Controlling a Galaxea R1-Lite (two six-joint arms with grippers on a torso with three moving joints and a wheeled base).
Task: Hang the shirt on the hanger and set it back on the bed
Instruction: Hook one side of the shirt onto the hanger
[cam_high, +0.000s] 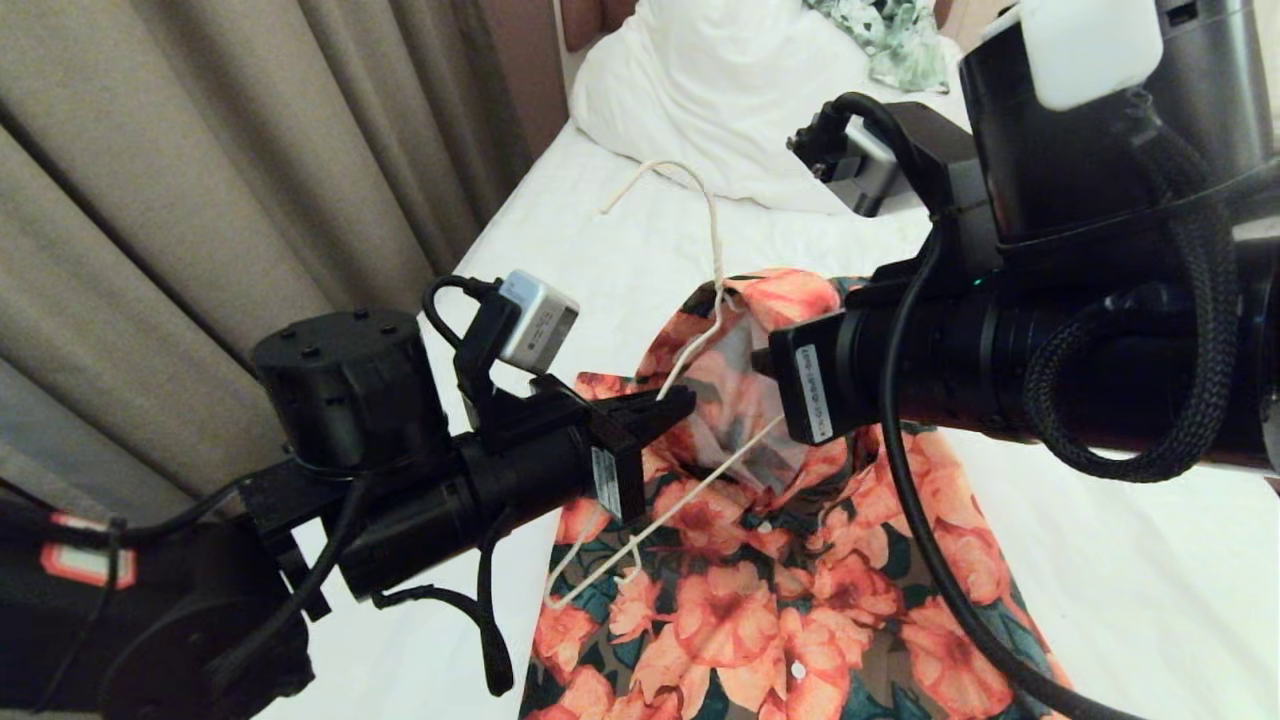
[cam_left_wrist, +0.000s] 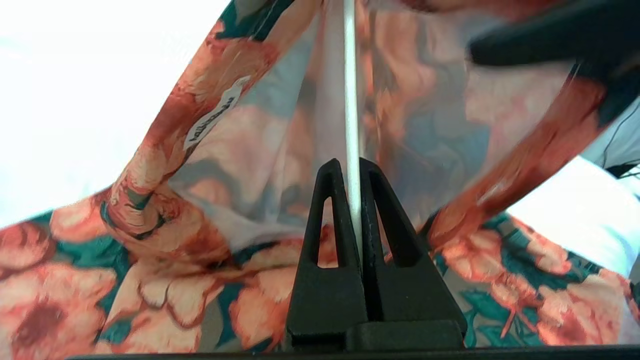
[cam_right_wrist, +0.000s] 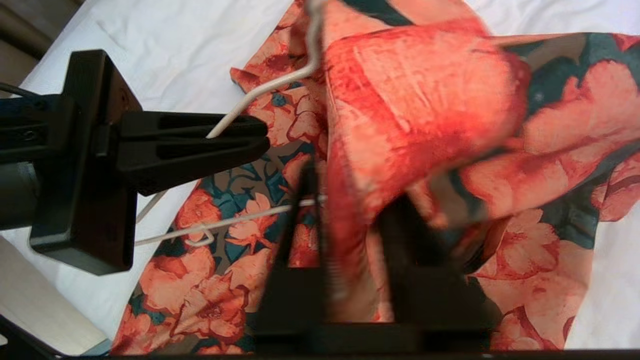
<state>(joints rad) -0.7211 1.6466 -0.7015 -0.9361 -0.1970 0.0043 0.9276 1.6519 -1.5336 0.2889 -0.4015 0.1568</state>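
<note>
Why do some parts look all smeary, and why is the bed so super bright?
Right wrist view: the shirt fold by the right hand is smeared, like motion blur. Left wrist view: the bed glares to blank white, while the left hand on the hanger stays crisp. Head view: evenly lit, edges bend.

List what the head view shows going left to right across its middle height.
Curtain → left gripper, shut on the hanger → shirt collar → right arm.
</note>
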